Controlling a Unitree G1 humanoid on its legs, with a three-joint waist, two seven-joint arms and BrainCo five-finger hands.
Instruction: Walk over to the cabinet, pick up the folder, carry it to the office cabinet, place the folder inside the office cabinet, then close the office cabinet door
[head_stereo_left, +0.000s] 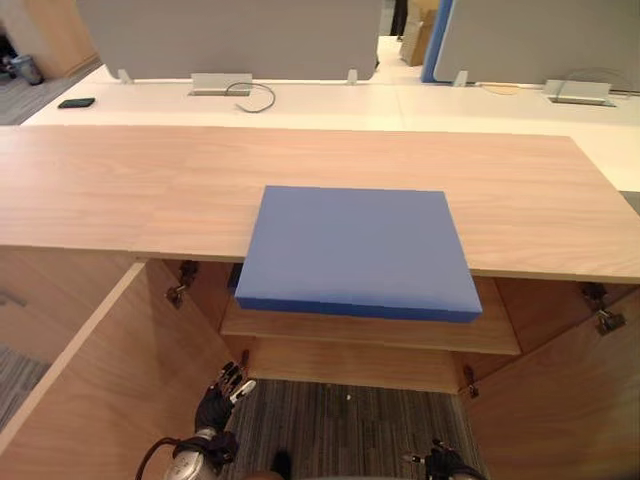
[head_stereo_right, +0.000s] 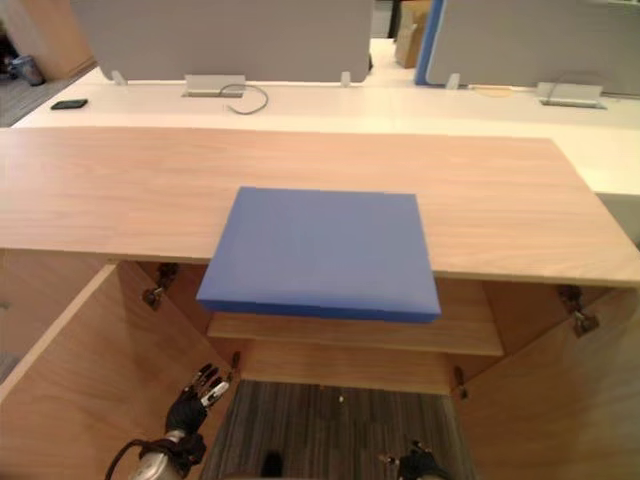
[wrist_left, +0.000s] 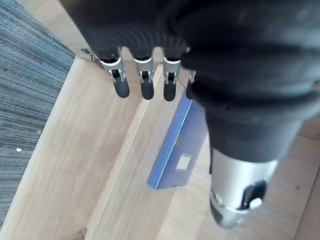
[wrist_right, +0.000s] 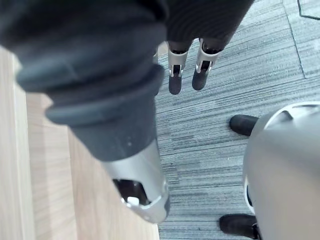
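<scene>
A flat blue folder (head_stereo_left: 358, 250) lies on the wooden cabinet top (head_stereo_left: 120, 190), its near edge jutting out over the open front. Seen in the left wrist view, another blue folder (wrist_left: 175, 150) is on the shelf inside the cabinet. My left hand (head_stereo_left: 215, 408) hangs low beside the open left door, well under the folder on top, with fingers (wrist_left: 145, 85) straight and nothing in them. My right hand (head_stereo_left: 445, 462) is down at the bottom edge above the carpet, its fingers (wrist_right: 175, 75) relaxed and empty.
Both cabinet doors stand open, the left door (head_stereo_left: 110, 380) and the right door (head_stereo_left: 570, 400), with a shelf (head_stereo_left: 370, 335) inside. Behind the cabinet is a white desk with a phone (head_stereo_left: 76, 103), a power box (head_stereo_left: 221, 84) and grey partitions (head_stereo_left: 230, 35).
</scene>
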